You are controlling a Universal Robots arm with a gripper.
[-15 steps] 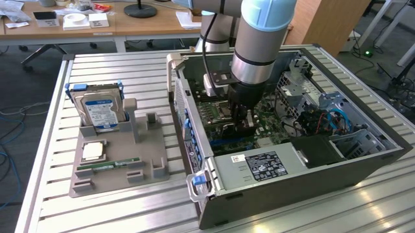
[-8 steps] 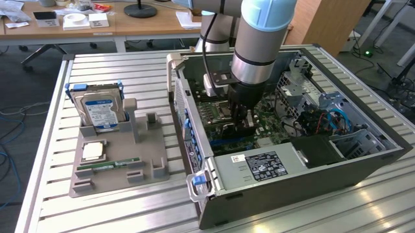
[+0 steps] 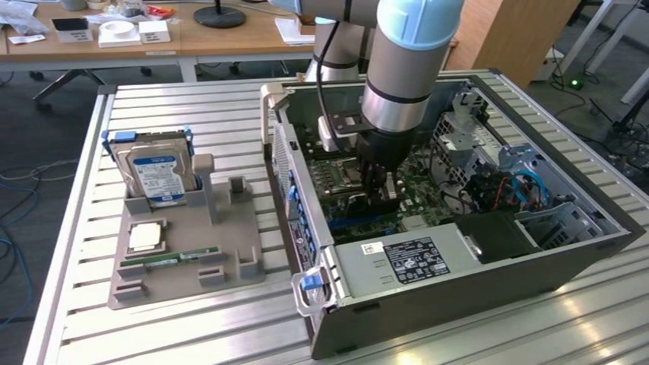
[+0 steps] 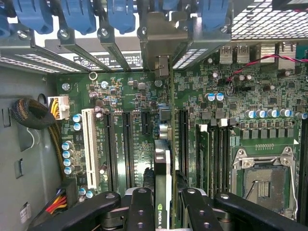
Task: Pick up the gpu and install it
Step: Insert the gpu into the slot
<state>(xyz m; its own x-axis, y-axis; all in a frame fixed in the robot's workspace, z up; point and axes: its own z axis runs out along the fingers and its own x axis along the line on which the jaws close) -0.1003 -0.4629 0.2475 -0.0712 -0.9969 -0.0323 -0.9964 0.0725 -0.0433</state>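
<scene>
Gripper (image 4: 162, 211) clamps gpu (image 4: 162, 163) edge-on above motherboard (image 4: 130, 96) slots (seated? can't tell) inside PC case (image 3: 457, 281).

A green motherboard (image 4: 144, 96) carries black slots, one white slot (image 4: 88, 147), under blue clips (image 4: 120, 17).

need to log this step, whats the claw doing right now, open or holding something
claw: closed on the gpu, holding it edge-on over the motherboard slots inside the computer case.
</scene>
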